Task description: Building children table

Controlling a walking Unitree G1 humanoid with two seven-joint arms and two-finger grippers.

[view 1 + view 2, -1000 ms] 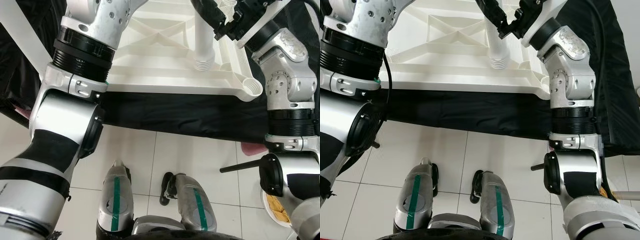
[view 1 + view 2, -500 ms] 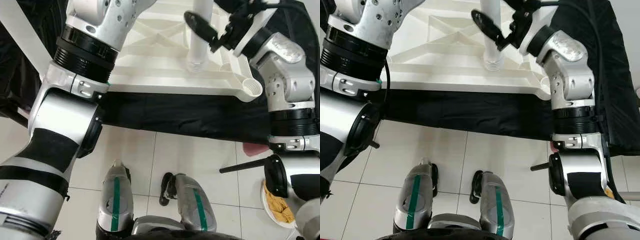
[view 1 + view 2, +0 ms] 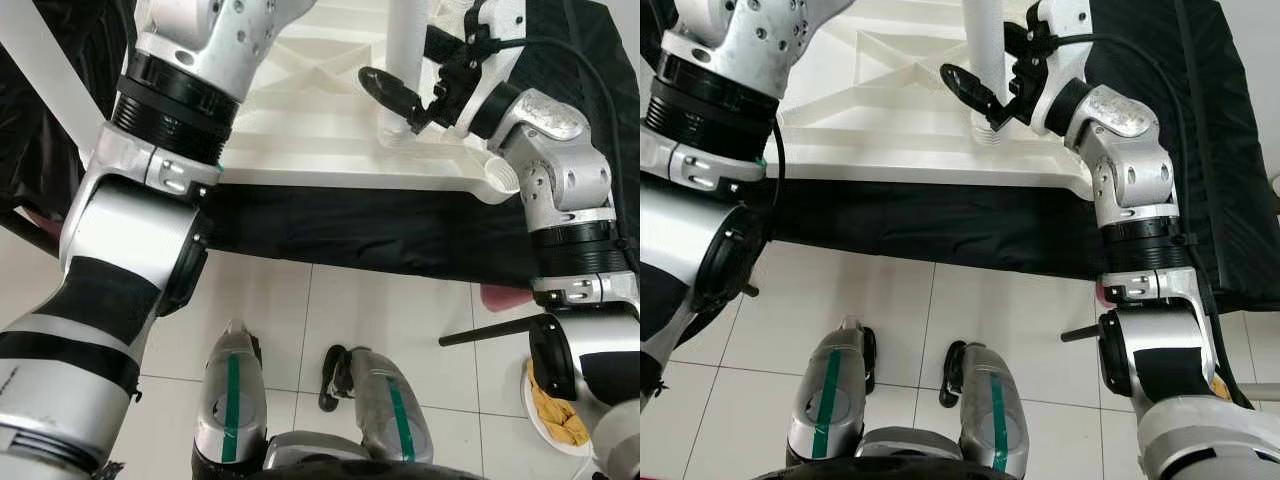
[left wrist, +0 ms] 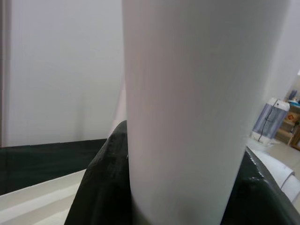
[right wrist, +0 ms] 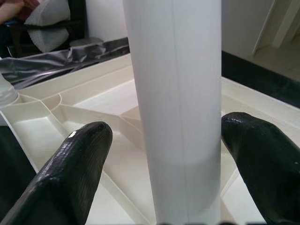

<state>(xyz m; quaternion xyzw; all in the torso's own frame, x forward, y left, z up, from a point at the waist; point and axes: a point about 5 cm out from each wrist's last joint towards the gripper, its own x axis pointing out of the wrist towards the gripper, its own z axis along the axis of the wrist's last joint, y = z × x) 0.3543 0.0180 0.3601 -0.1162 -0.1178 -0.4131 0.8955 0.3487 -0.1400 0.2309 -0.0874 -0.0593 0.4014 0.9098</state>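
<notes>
The white table top point(image 3: 300, 120) lies upside down on a black cloth, ribs up. A white table leg point(image 3: 405, 40) stands nearly upright over its near right part, threaded end point(image 3: 400, 128) down on the ribbed underside. My right gripper point(image 3: 412, 85) is open around the leg's lower part, one black finger point(image 5: 75, 159) on each side with gaps. In the left wrist view my left gripper point(image 4: 173, 197) is shut on the same leg point(image 4: 187, 93) higher up, black fingers point(image 4: 101, 187) pressed against it.
An open round socket point(image 3: 503, 173) sits at the table top's near right corner. Another long white bar point(image 3: 40, 70) lies at the left. On the tile floor stand my feet point(image 3: 300, 400), with a black rod point(image 3: 485, 331) and a plate point(image 3: 555, 410) at the right.
My right gripper has come down and toward me along the leg, its fingers now straddling the part just above the thread. The leg stands straighter; its threaded end stays in about the same spot.
</notes>
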